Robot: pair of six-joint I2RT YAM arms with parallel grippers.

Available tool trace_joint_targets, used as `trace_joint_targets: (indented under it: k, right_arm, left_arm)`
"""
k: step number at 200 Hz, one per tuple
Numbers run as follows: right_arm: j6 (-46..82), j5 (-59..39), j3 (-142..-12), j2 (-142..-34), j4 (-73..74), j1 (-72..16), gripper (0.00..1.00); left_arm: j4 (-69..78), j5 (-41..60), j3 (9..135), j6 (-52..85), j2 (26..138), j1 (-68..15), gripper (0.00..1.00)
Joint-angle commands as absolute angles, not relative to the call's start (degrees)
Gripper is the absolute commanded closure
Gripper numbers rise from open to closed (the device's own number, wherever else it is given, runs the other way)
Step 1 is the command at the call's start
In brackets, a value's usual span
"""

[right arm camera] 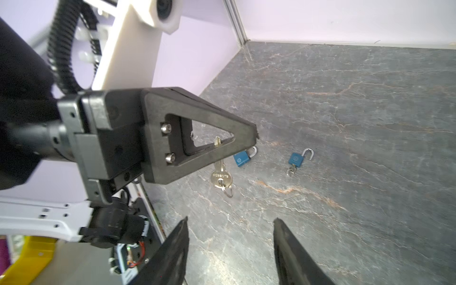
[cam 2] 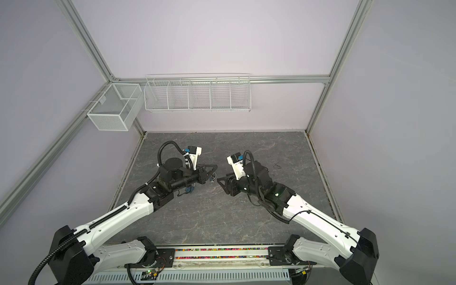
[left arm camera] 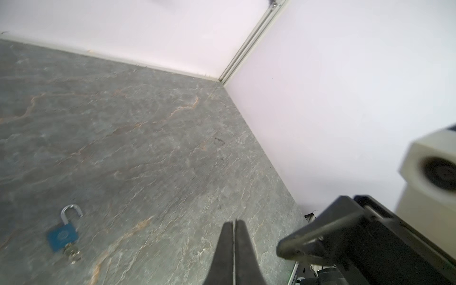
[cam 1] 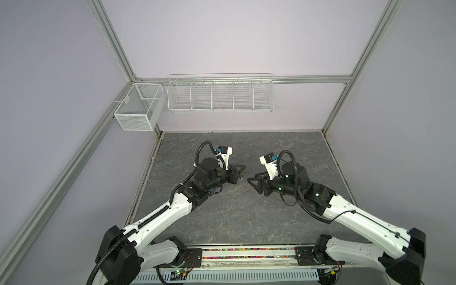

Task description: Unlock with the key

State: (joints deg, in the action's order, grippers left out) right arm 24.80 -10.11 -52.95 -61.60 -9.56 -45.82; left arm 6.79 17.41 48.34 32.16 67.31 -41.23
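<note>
the key (right arm camera: 221,172) is pinched by its blade in the closed left hand (right arm camera: 254,135), and its bow and ring are hung below the fingertips. the right hand (right arm camera: 230,219) is seen open just beside the key, jaws apart, nothing gripped. beyond the key, two blue locks are spotted on the worktop (right arm camera: 370,98). the near padlock (right arm camera: 241,158) is partly hidden behind the left hand. the open padlock (right arm camera: 297,159) is shown with its shackle swung free and a second key (right arm camera: 291,170) in its base.

No legible text or labels
</note>
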Motion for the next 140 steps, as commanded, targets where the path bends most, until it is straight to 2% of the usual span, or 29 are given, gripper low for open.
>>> trace_joint_targets:
  k: [1, 34, 58, 140]
  right_arm:
    - [29.3, -25.6, -49.1, -60.5, -3.6, -41.4, 0.46]
    - [33.3, -34.5, -46.8, -61.8, 6.7, -37.6, 0.51]
    - [33.6, -35.9, -47.7, -64.2, 8.5, -37.2, 0.58]
    - [35.7, -37.4, -49.5, -68.1, 14.5, -36.9, 0.62]
  left_arm:
    - [13.6, 22.9, 50.3, 29.1, 67.7, -40.2, 1.0]
    - [17.6, 27.4, 51.4, 29.3, 68.7, -39.8, 1.0]
    - [20.2, 28.5, 51.3, 29.9, 69.2, -39.8, 1.0]
    - [22.8, 30.2, 51.2, 30.4, 69.6, -39.7, 1.0]
